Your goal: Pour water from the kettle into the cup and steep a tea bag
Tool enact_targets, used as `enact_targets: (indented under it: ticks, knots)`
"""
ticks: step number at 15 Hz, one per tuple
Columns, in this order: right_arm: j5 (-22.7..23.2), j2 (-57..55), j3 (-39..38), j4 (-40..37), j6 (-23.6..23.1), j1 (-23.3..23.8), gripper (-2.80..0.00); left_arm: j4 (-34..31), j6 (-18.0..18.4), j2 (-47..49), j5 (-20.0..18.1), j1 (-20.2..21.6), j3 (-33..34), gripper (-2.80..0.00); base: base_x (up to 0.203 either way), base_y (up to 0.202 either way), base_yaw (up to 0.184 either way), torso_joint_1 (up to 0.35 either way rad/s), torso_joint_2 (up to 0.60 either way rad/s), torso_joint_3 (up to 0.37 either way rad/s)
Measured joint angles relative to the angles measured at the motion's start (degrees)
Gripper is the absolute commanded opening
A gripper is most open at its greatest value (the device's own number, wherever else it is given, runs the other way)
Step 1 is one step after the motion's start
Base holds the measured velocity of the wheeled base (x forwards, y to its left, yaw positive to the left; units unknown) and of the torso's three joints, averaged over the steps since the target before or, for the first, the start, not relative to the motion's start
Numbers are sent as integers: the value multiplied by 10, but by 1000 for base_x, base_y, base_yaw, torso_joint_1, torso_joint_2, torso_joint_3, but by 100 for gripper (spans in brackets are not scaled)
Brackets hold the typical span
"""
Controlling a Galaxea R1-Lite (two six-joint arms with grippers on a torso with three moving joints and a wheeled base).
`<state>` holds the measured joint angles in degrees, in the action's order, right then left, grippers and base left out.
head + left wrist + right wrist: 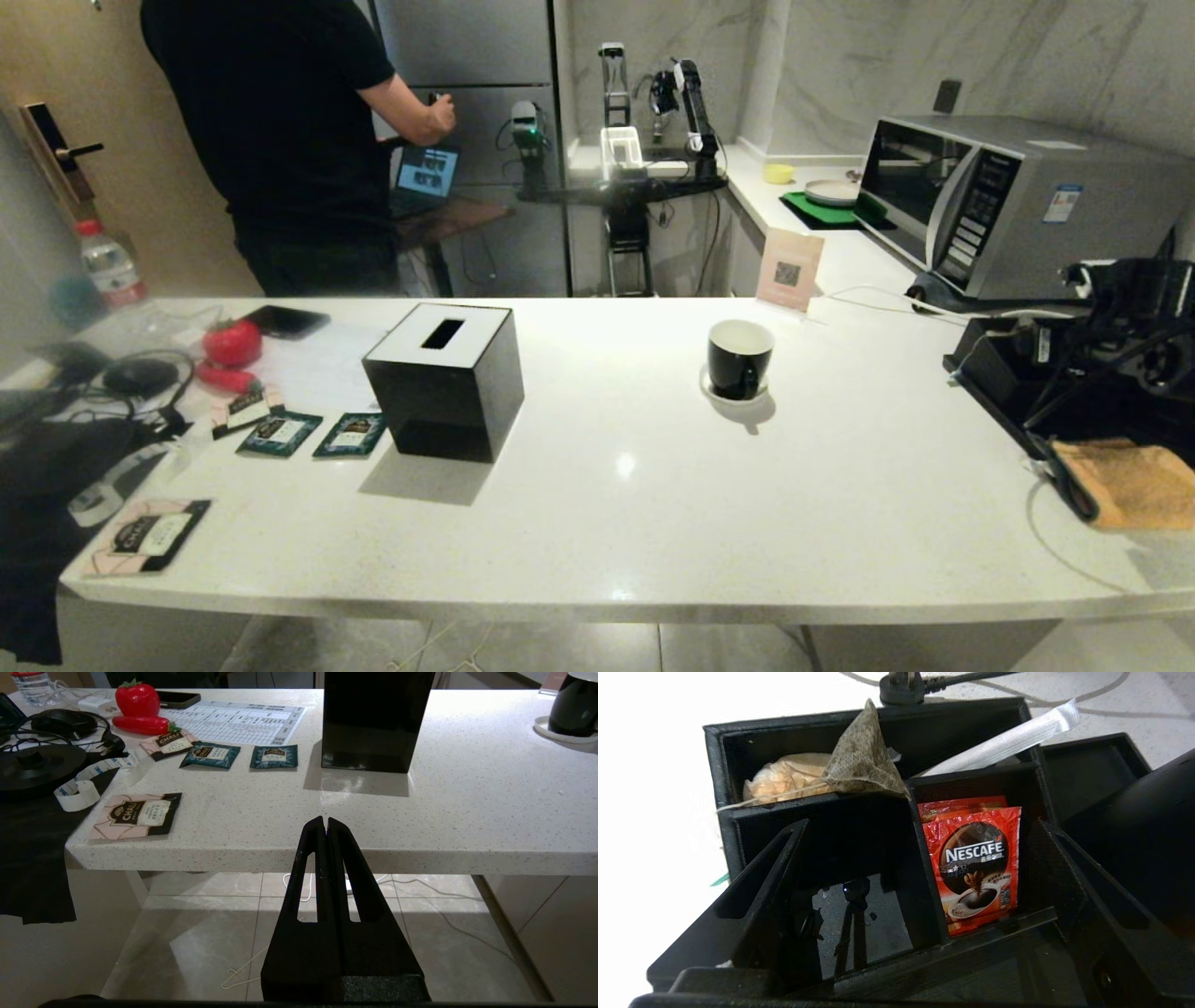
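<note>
Head view: the cup [739, 357] stands on its white saucer [713, 389] mid-bench, right of the black tissue box [446, 380]. The right arm [1134, 322] shows only as a dark mass at the right edge above a black organiser tray [994, 378]; its jaws cannot be made out here. A person in black [289, 140] stands behind the bench, cut off at the top.

Left wrist view: the left gripper [325, 823] is held higher than the bench top, its jaws pressed together with nothing between them. The cup [574, 704] sits far off at the corner, cropped by the frame. Teal sachets [210, 756] lie on the bench beside the tissue box.

Right wrist view: the right gripper [920, 858] hovers over the organiser tray [714, 765], jaws spread wide and holding nothing. The tea bag [864, 760] perches on the divider between compartments, beyond the jaws and apart from them, its string [752, 801] trailing over the tray wall. A red coffee sachet [976, 858] stands in the compartment between the jaws. The tray's near part is hidden by the gripper body.
</note>
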<state>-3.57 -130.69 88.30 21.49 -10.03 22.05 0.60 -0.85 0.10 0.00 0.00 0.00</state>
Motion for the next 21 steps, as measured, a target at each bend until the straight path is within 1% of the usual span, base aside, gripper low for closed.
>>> enact_targets:
  ticks: [5, 21]
  knots:
    - [2, -13, 24, -2, 2, 0, 0, 0, 0, 0, 0, 0, 0, -280, 0, 0, 0, 0, 0, 0]
    - [3, -17, 35, -2, 3, -1, 0, 0, 0, 0, 0, 0, 0, -280, 0, 0, 0, 0, 0, 0]
